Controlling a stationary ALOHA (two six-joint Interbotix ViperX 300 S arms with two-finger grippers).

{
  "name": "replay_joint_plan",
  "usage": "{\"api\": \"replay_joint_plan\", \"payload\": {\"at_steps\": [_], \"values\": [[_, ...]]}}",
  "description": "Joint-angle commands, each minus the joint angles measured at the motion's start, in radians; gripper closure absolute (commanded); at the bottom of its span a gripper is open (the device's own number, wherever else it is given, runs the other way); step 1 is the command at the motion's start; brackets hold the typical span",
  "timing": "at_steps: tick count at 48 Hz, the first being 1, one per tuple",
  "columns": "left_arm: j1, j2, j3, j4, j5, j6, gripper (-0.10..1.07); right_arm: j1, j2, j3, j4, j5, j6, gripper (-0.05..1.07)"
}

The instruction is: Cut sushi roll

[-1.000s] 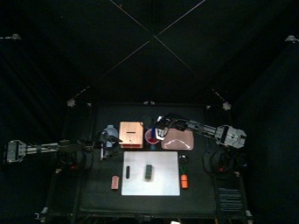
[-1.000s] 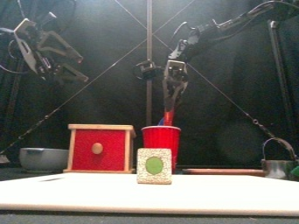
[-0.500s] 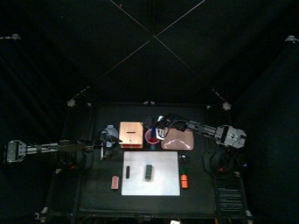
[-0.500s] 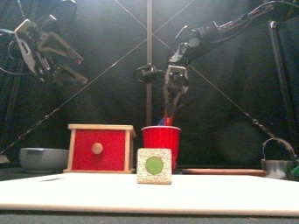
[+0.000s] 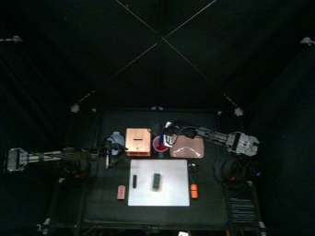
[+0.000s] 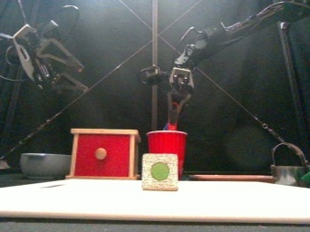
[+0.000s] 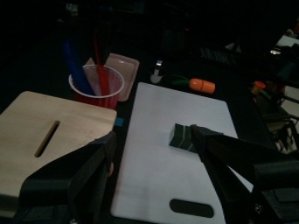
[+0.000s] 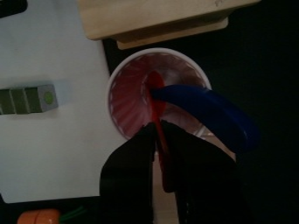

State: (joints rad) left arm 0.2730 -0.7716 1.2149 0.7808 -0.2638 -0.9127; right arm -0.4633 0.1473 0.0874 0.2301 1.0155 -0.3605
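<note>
The sushi roll (image 5: 157, 182) is a short dark piece lying on the white board (image 5: 172, 172); in the front view the sushi roll (image 6: 159, 171) shows end-on with a green centre. My right gripper (image 8: 163, 131) hangs over the red cup (image 8: 128, 79), jaws shut on a thin red handle (image 8: 156, 96) that stands in the cup beside a blue handle (image 8: 211, 109). In the front view the right gripper (image 6: 177, 107) is just above the red cup (image 6: 169, 145). My left gripper (image 7: 158, 166) is open and empty, raised at the left (image 6: 43, 63), looking down on the roll (image 7: 187, 137).
A red box in a wooden frame (image 6: 103, 152) stands left of the cup, and a pink tray (image 5: 187, 147) lies right of it. Small orange pieces (image 5: 122, 191) (image 5: 194, 191) flank the board. A grey bowl (image 6: 45, 164) and a metal pot (image 6: 288, 172) sit at the sides.
The right gripper's jaws have closed in on the red handle in the cup. The left arm has drifted slightly left and down, jaws still wide.
</note>
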Motion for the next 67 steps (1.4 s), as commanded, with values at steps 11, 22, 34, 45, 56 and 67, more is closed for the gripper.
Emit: {"api": "replay_joint_plan", "payload": {"at_steps": [11,22,34,45,56,67], "values": [[0.014,0.002,-0.008,-0.012,-0.006,0.003,-0.02,-0.002,-0.071,-0.018,0.018,-0.003,0.006,0.62],[0.026,0.002,-0.009,-0.012,-0.006,0.003,-0.02,-0.006,-0.158,0.029,0.044,-0.003,0.014,0.69],[0.031,0.002,-0.015,-0.009,-0.006,0.005,-0.02,-0.025,-0.334,0.144,0.043,-0.083,0.015,0.68],[0.034,0.002,-0.021,0.037,-0.008,0.025,-0.02,-0.003,-0.537,0.348,0.055,-0.298,0.015,0.69],[0.035,0.005,-0.061,0.043,-0.008,0.114,-0.02,0.11,-0.703,0.56,0.089,-0.62,0.017,0.69],[0.029,0.091,-0.121,-0.009,-0.071,0.227,-0.02,0.245,-0.762,0.726,0.098,-0.904,0.018,0.69]]}}
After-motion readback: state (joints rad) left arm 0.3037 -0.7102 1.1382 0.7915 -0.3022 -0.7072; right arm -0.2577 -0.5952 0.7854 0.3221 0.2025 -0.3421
